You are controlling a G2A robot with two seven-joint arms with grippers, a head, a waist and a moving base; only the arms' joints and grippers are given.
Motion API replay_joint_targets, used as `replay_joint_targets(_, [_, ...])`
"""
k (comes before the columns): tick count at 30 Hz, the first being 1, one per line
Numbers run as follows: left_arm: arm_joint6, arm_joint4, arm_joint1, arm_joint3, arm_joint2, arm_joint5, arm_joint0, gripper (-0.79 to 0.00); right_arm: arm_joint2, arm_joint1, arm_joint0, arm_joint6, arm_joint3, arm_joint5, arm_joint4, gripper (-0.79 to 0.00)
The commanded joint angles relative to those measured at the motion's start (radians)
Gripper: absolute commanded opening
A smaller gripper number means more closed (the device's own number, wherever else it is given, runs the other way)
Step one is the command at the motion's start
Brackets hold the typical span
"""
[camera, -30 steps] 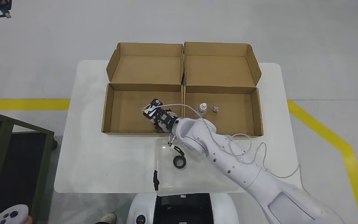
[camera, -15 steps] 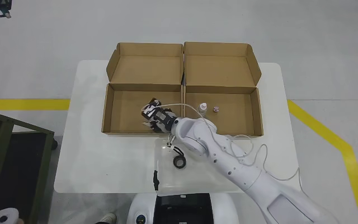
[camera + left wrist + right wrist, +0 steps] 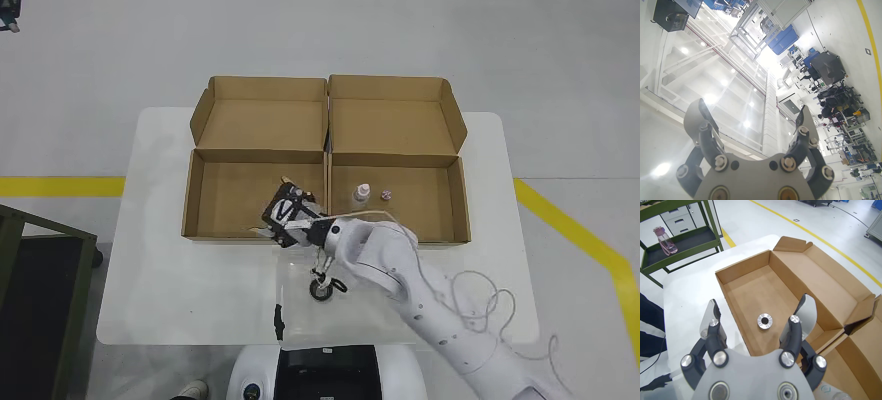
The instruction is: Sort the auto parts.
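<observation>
Already boxed: a metal bushing (image 3: pixel 764 321) was seen standing upright on the floor of the left cardboard box (image 3: pixel 757 289), near its front wall, below the spread fingers.
Right gripper (image 3: pixel 760 299): it was held wide open and empty, poised above that box's near right corner.
Left gripper (image 3: pixel 752 106): its fingers were parted wide with nothing held, and it was pointed up at the ceiling.
Right cardboard box (image 3: pixel 420 200): a small pale part (image 3: pixel 361 191) and a smaller part (image 3: pixel 386 193) were lying near its left wall.
Unsorted: a black ring (image 3: pixel 322 289) was lying in a clear plastic tray, just in front of the boxes.
Risk, box: the front wall could be caught by a finger on withdrawal and the box dragged.
Risk, bushing: it could be tipped and rolled if clipped.
Risk, ring: the tray's floor or rim could be hit by the fingers.
</observation>
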State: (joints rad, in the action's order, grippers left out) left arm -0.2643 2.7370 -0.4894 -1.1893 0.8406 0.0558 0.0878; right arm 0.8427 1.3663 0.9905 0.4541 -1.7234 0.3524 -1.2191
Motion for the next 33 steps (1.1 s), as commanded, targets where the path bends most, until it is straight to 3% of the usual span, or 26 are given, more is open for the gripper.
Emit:
replay_joint_targets(1, [0.000,0.000,0.000,0.000,0.000,0.000,0.000,0.000,0.030,-0.013,0.048,0.001,-0.056,0.035,-0.012,-0.132])
replay_joint_targets(10, [0.000,0.000,0.000,0.000,0.000,0.000,0.000,0.000,0.154,-0.067,0.221,0.015,-0.205,0.232,-0.042,-0.022])
replay_joint_targets(21, [0.000,0.000,0.000,0.000,0.000,0.000,0.000,0.000,0.296,-0.120,0.389,-0.080,-0.245,0.397,-0.192,-0.018])
replay_joint_targets(33, [0.000,0.000,0.000,0.000,0.000,0.000,0.000,0.000,0.332,-0.161,0.503,-0.198,-0.305,0.490,-0.433,-0.015])
